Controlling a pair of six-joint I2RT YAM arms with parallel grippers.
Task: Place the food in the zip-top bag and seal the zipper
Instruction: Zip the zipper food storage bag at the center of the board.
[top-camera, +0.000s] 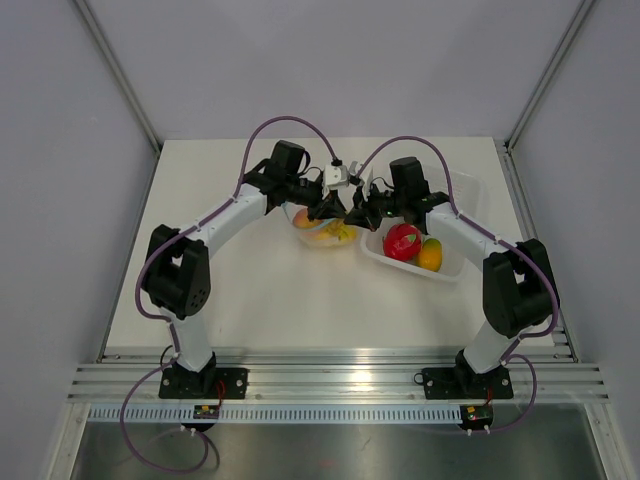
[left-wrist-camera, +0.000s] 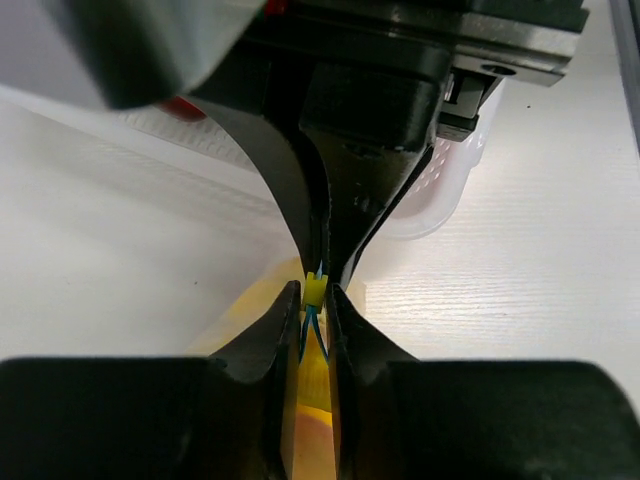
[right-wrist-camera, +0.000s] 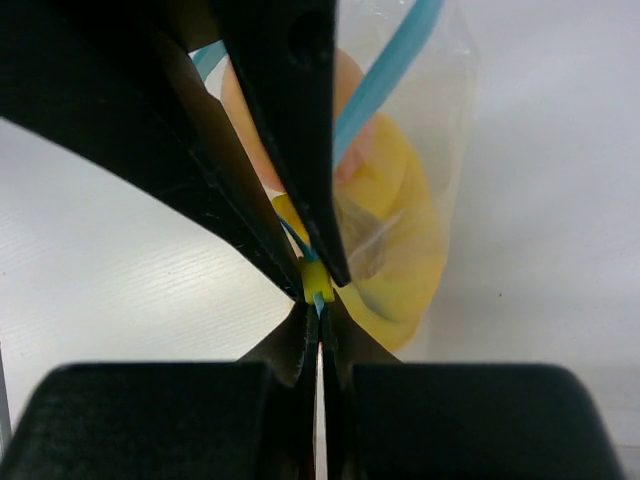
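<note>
Sealing looks like the step in hand. The zip-top bag (top-camera: 325, 235) lies on the surface (top-camera: 250, 300) just above the middle of the top view, at the spot where both arms meet. It holds food already: a yellow banana bunch (right-wrist-camera: 405, 230) and a pinkish peach (top-camera: 302, 217) show through the clear plastic. I cannot make out a lemon.

The right hand (right-wrist-camera: 319, 318) is clenched on the zipper (right-wrist-camera: 385, 70), and the blue strip runs up and to the right from its fingertips. A small yellow slider (right-wrist-camera: 314, 277) sits on the strip right at those tips. The left hand (left-wrist-camera: 315, 315) faces it tip to tip. Its fingers stand narrowly apart with the strip between them, and I cannot tell whether they press it or only straddle it.

To close the bag well, one hand should anchor the strip firmly while the other draws along it in a straight line. The strip needs to stay taut and level so the two tracks mate. Pulling upward or twisting would likely buckle the thin plastic or drag the bag across the surface.

A white tray (top-camera: 470, 195) sits to the right of the bag, holding a red fruit (top-camera: 401, 241) and an orange-yellow fruit (top-camera: 430, 255).
</note>
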